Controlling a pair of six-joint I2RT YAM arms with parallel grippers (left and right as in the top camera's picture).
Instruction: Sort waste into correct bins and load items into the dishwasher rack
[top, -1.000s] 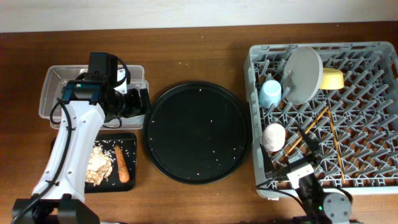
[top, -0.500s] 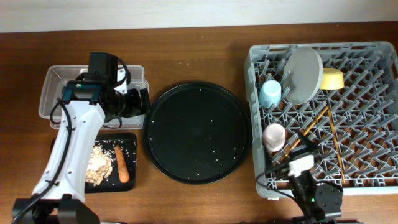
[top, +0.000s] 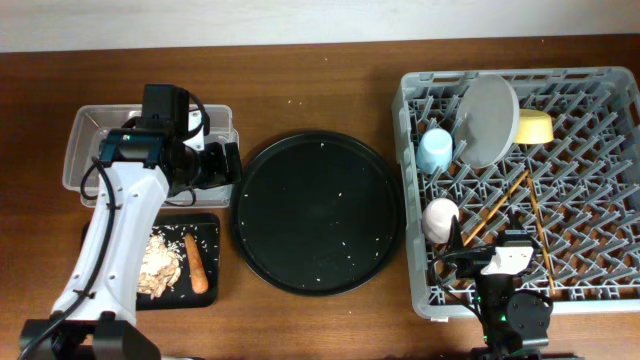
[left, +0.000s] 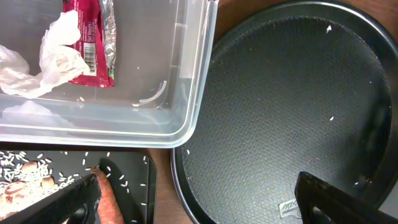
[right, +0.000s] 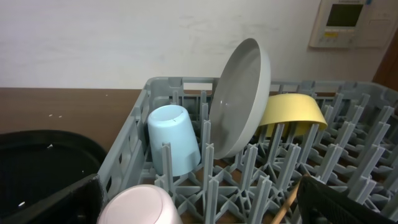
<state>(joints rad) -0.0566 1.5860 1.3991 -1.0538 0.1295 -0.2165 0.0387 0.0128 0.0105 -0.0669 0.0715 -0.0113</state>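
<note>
Inside the dishwasher rack (top: 408, 200), the pink-inside white cup (top: 441, 219) looked light, rigid, slippery; pinching across its sides seemed safest. The right claw (right: 199, 203) gaped empty.

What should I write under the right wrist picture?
Washing-up time: blue cup, pale plate and yellow bowl in the rack.

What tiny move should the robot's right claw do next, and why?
Probably lift the open right claw clear of the large grey plastic rack: the pink-inside white cup already rests in the rack, and the claw holds nothing.
</note>
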